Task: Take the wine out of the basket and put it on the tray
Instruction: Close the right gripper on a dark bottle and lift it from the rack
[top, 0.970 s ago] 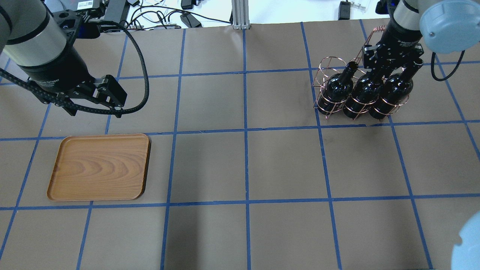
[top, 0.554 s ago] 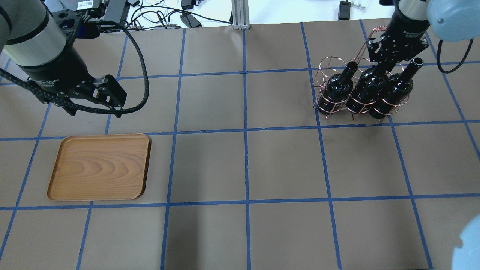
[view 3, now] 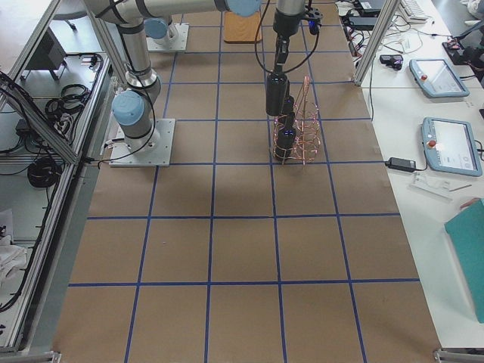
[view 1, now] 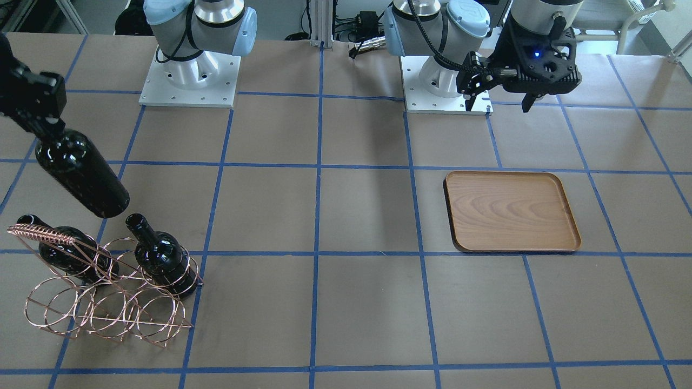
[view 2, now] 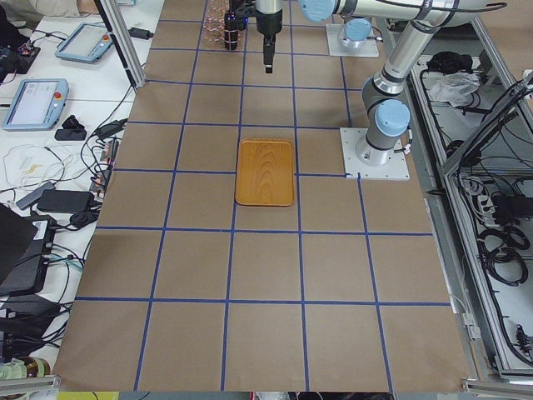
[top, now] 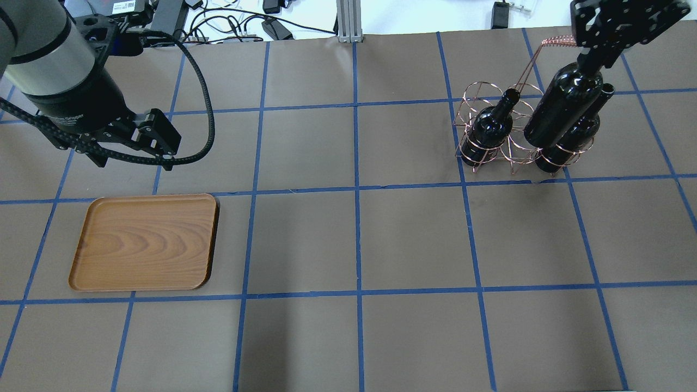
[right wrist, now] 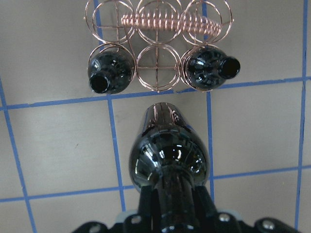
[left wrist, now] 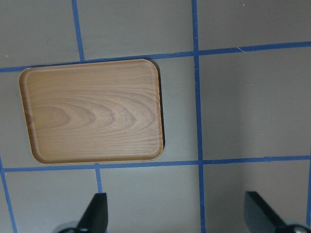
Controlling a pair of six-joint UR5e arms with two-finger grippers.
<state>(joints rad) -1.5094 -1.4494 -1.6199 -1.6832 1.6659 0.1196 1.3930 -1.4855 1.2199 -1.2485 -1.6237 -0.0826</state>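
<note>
My right gripper [top: 592, 57] is shut on the neck of a near-black wine bottle [top: 563, 106] and holds it upright in the air, clear of the copper wire basket [top: 493, 155]. Two more bottles stay in the basket's outer rings, one on the left [top: 490, 126] and one on the right [top: 572, 142]; the middle ring is vacant. The right wrist view shows the held bottle [right wrist: 170, 155] beside the basket [right wrist: 158, 48]. The wooden tray [top: 144, 242] lies at the near left with nothing on it. My left gripper [left wrist: 177, 216] is open and hovers beside the tray [left wrist: 92, 111].
The table is brown paper with a blue tape grid. The arm bases [view 1: 189, 81] stand on the robot's side. Cables and boxes [top: 239, 22] lie past the far edge. The basket's coiled handle [view 1: 38, 235] stands up above its rings.
My right gripper has risen with the middle bottle, pulling it up out of the basket's middle ring. The left arm and the tray have not moved.
</note>
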